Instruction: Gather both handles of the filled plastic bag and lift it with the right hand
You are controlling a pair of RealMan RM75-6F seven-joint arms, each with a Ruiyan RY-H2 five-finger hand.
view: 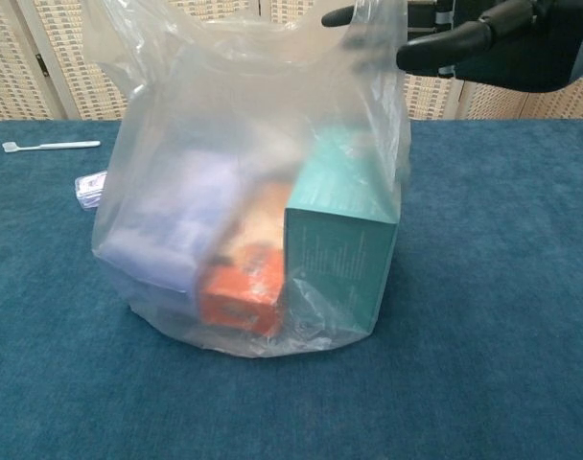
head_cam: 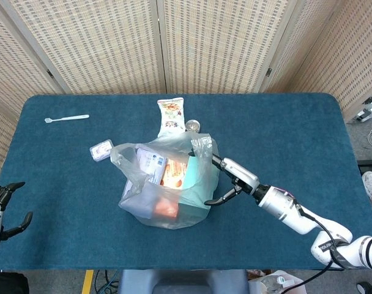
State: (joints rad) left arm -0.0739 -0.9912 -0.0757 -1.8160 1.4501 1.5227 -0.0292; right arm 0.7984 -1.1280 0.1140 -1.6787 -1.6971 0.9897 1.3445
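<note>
The right hand [head_cam: 230, 177] sits at the bag's right shoulder, fingers spread and holding nothing; in the chest view its dark fingertips [view: 435, 53] reach in at the top of the film, one seeming to poke behind the thin plastic near the rim, though I cannot tell whether it is truly hooked inside a loop. The arm stretches in high from the bag's right, wrist roughly level, palm turned toward the bag.

The plastic bag [head_cam: 167, 184] stands on the blue table [head_cam: 284, 128], roughly at its middle, mouth open upward. It looks soft and slippery, thin enough to crumple and slide between hard fingers, and it is loaded: a teal box [view: 341, 240] on the hand's side, an orange pack [view: 245, 292] beside it and a pale purple pack [view: 167, 225] at the far side. I judge it moderately heavy and lopsided, so it should be taken by both handles bunched together above the load, not by the wall. The near handle [head_cam: 201, 144] stands just by the fingers; the other handle [head_cam: 120, 154] lies across the mouth, away from the hand.

The left hand [head_cam: 3, 208] hangs open well to the bag's left, at the table edge.
</note>
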